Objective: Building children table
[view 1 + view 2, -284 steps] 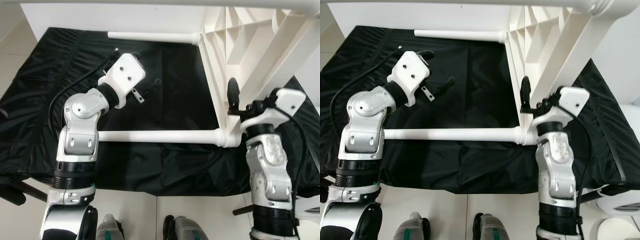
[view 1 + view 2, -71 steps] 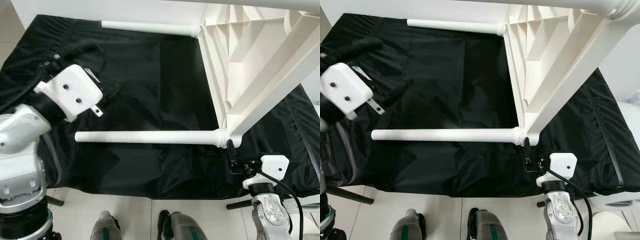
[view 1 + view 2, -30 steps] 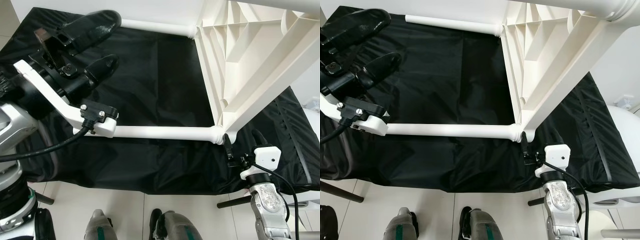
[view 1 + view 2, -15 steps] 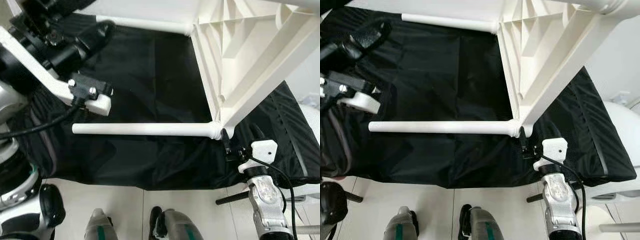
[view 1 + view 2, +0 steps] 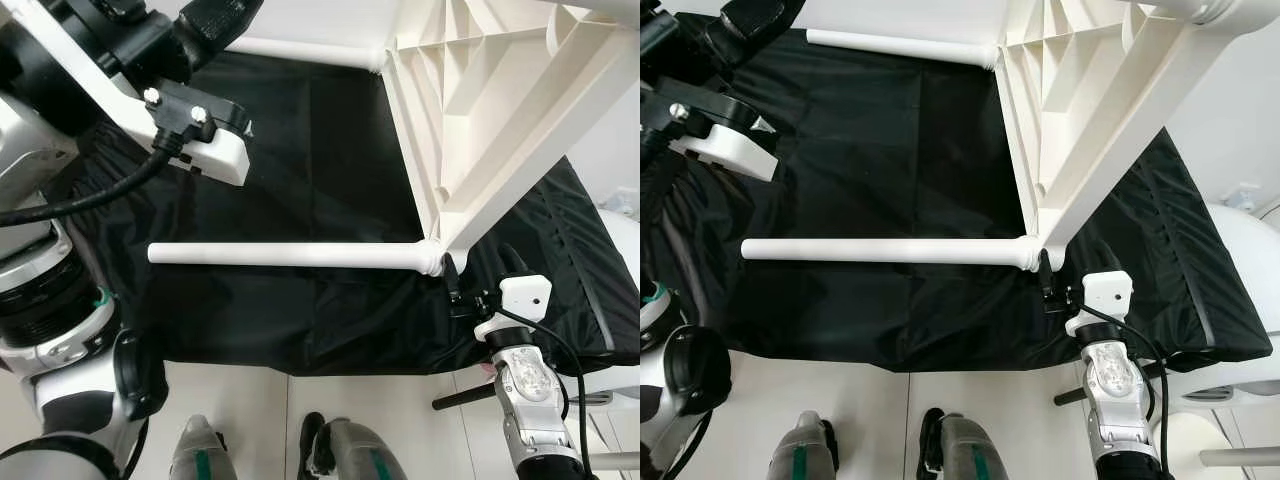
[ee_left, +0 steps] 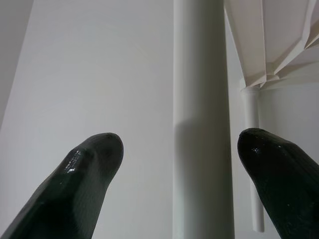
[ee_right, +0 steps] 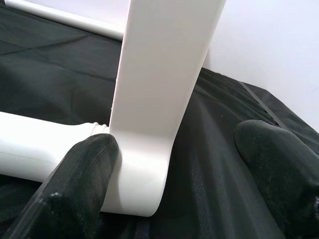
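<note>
Bracing the table frame (image 5: 470, 120) at its 5 o'clock corner, right gripper (image 7: 179, 184) fingers spread around it; left gripper (image 6: 174, 164), open and empty, should close squarely on the upper leg (image 6: 202, 119).

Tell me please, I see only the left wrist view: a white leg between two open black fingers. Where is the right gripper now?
Observer: The right gripper is low, at the corner where the near leg joins the tabletop. Its fingers are open on either side of that corner.
Operator: How does the table lie?
Observer: On its side. The tabletop stands on edge on a black cloth, and the near leg runs level over the cloth.
Operator: And where is my left gripper?
Observer: The left gripper is raised high on the robot's left, over the far part of the cloth.
</note>
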You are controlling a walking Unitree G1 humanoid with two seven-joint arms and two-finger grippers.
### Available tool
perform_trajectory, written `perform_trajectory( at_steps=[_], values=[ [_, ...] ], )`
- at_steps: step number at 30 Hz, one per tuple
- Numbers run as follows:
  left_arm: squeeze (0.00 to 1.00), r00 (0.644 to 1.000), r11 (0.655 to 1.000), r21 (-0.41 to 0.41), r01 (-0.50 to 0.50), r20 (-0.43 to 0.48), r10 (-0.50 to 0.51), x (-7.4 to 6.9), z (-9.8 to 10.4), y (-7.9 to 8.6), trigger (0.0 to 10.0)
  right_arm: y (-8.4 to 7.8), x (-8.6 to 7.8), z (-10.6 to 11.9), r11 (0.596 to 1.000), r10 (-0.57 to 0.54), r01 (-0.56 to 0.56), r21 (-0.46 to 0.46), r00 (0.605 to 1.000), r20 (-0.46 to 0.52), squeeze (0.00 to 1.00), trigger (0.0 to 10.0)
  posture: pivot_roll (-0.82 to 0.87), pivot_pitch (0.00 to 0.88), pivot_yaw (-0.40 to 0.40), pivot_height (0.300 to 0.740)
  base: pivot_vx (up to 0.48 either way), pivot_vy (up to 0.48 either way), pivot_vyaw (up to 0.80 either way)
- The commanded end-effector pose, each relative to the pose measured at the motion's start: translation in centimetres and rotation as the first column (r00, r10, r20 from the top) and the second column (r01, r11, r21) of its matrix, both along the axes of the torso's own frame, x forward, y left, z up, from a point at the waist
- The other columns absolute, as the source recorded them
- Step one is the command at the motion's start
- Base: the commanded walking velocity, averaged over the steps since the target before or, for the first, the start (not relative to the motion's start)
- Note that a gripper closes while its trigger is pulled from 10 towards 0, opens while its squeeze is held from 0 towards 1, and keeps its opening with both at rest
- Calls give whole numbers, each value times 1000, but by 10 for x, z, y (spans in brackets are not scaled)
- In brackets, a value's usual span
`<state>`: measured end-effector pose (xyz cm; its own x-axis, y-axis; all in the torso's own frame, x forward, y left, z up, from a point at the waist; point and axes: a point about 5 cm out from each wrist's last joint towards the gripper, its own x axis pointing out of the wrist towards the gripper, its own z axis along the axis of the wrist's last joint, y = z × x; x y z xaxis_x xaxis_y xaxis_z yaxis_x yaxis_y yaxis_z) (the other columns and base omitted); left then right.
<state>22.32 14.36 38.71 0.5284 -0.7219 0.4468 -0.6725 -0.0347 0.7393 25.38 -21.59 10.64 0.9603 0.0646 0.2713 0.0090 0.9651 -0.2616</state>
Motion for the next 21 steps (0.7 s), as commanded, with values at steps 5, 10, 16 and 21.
perform_trajectory(
  at_steps=[5, 10, 16, 21],
  values=[
    [0, 868, 862, -326, 389, 443, -224, -12, 21, -4, 10000, -6, -1, -8, 999, -48, 48, 5, 998, -33, 0, 10000, 125, 142, -128, 740, 0, 0, 0],
    [0, 882, 849, -366, 382, 419, -216, -5, 19, -7, 10000, -6, -2, -9, 999, -51, 51, 6, 998, -36, 0, 10000, 121, 148, -122, 740, 0, 0, 0],
    [0, 893, 844, -395, 363, 406, -194, -5, 18, -3, 10000, -6, -3, -11, 998, -57, 57, 6, 998, -39, 0, 10000, 120, 154, -115, 740, 0, 0, 0],
    [0, 899, 839, -410, 357, 396, -189, -7, 15, 0, 10000, -5, -5, -13, 998, -65, 65, 8, 997, -46, 0, 10000, 117, 158, -107, 740, 0, 0, 0]
  ],
)
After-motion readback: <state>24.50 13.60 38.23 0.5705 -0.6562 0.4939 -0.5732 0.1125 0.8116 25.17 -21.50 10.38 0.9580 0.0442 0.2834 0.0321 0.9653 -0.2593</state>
